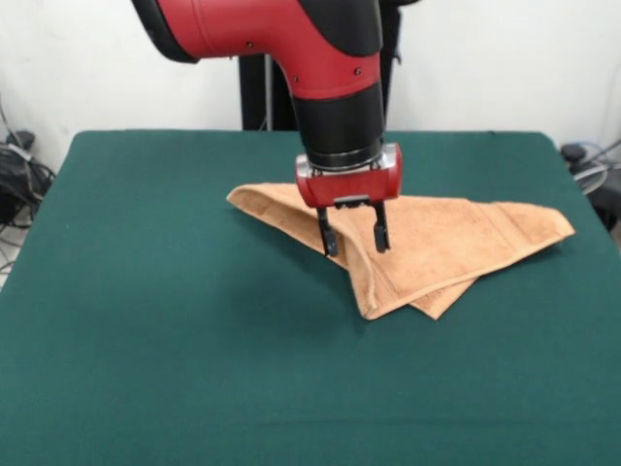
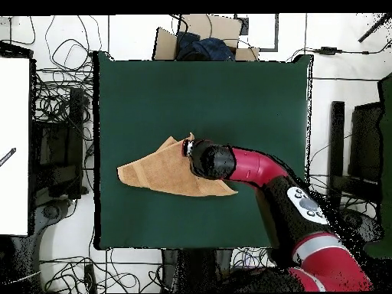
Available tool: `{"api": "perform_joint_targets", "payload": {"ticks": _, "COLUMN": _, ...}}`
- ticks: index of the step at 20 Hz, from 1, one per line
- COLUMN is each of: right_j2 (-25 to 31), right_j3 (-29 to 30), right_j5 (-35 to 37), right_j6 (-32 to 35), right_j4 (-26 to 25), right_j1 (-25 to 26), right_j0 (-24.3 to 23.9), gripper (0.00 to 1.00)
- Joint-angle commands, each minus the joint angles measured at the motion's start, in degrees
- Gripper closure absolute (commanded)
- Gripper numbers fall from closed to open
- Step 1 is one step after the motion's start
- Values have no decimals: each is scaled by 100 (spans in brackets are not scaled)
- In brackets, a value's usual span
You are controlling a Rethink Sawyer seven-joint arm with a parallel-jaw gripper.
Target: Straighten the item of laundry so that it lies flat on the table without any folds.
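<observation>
The light orange-tan towel [image 1: 456, 243] lies folded over itself into a rough triangle on the dark green table [image 1: 146, 320], a little right of the middle. Its folded point faces the front edge, and a second layer peeks out beneath it. My gripper [image 1: 355, 243] hangs straight down from the red and black arm over the towel's left half. Its two black fingers are apart, with the tips several centimetres above the cloth. In the overhead view the towel [image 2: 153, 172] spreads left of the arm's wrist [image 2: 207, 159], which hides the fingers. No tag shows.
A cardboard box [image 2: 203, 42] with dark cloth in it stands beyond the table's [image 2: 207, 92] far edge in the overhead view. Cables lie around the table on all sides. A white surface [image 2: 14, 145] stands at the left.
</observation>
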Motion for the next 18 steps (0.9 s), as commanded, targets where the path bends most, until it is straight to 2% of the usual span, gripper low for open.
{"api": "perform_joint_targets", "payload": {"ticks": 1, "right_j2": 164, "right_j3": -267, "right_j5": 114, "right_j6": -42, "right_j4": -429, "right_j1": 323, "right_j0": 72, "gripper": 0}}
{"api": "perform_joint_targets", "payload": {"ticks": 10, "right_j2": 45, "right_j3": -151, "right_j5": 71, "right_j6": 127, "right_j4": -503, "right_j1": 261, "right_j0": 178, "gripper": 0}}
{"api": "perform_joint_targets", "payload": {"ticks": 18, "right_j2": 69, "right_j3": -230, "right_j5": -30, "right_j6": 128, "right_j4": -600, "right_j1": 477, "right_j0": 156, "gripper": 0}}
